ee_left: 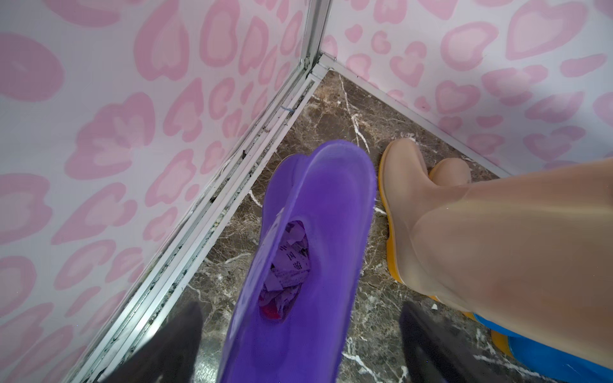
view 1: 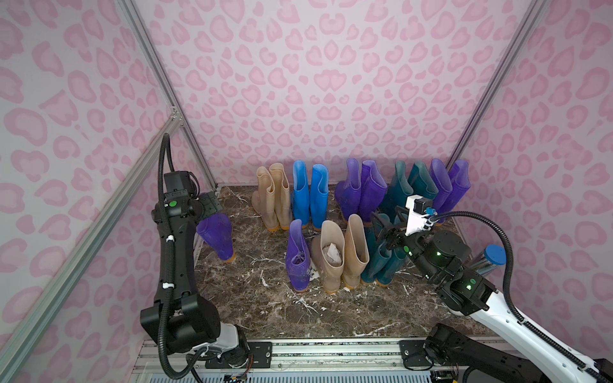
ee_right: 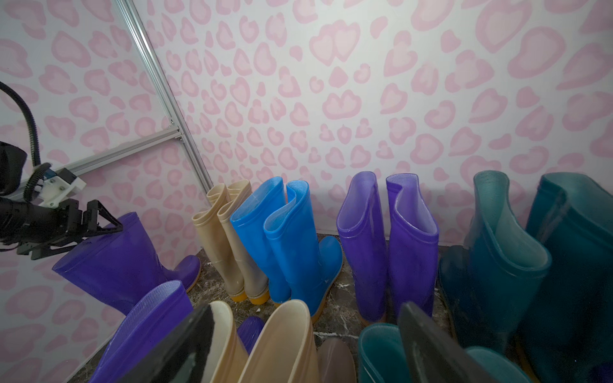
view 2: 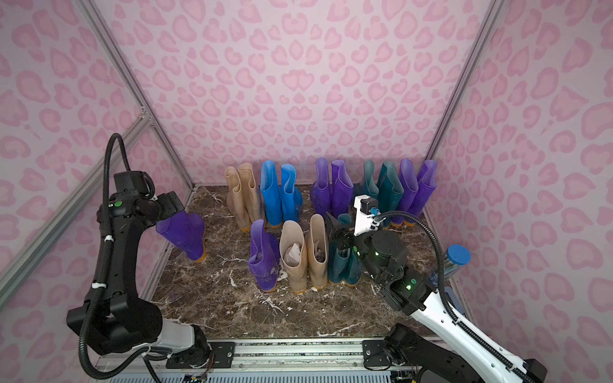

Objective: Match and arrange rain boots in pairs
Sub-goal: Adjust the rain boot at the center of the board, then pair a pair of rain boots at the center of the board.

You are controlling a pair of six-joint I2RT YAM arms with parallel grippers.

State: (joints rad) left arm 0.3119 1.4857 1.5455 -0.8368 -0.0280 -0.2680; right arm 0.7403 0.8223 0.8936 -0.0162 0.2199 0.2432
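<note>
Left end effector (ee_left: 300,318) and right end effector (ee_right: 306,308) both spread; left straddles tilted purple boot (view 1: 215,233), which I fear topples if nudged.

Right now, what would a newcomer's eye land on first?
A lone purple boot leans off at the left, apart from the rest, with the left gripper straddling its top. Behind, colour-matched pairs line the pink heart-print back wall, the bright blue pair loudest.
</note>
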